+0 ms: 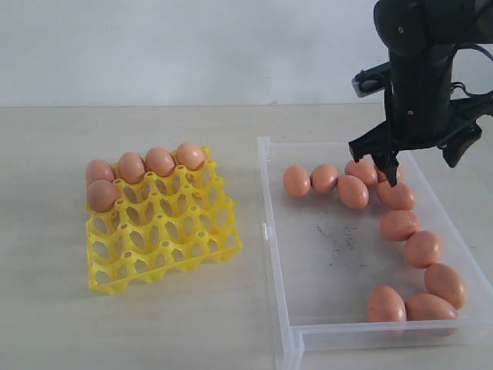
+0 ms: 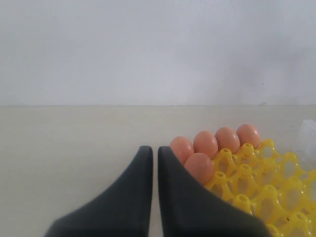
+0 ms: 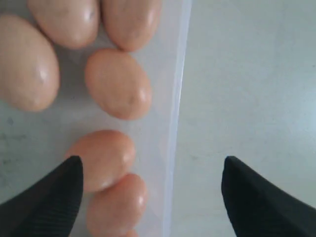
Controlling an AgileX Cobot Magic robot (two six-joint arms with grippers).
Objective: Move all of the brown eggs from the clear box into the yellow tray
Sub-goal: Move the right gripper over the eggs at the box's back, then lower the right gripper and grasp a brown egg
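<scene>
My R gripper (image 3: 152, 163) is spread wide w/ nothing in it. It hangs low over the clear box (image 1: 266, 231) at the far right corner, straddling the right wall: one finger inside above the brown eggs (image 1: 397, 195), the other outside over bare table. I judge that's off-centre for a grab, so I'd need to shift inward to get both fingers around one egg.

Eleven or so eggs lie in the box, hugging its far wall and right wall down to the near right corner, several touching. The ones tight to the wall leave little finger room on that side. The box's middle and left floor are bare, so approach from there is open.

The yellow tray (image 1: 162, 231) sits left of the box, a strip of table between. It holds five eggs (image 1: 131, 166): four in the far row, one in the next row, in the column farthest from the box. The other cells are free.

My L gripper (image 2: 155, 148) is pinched closed and empty, raised well away from the tray.
</scene>
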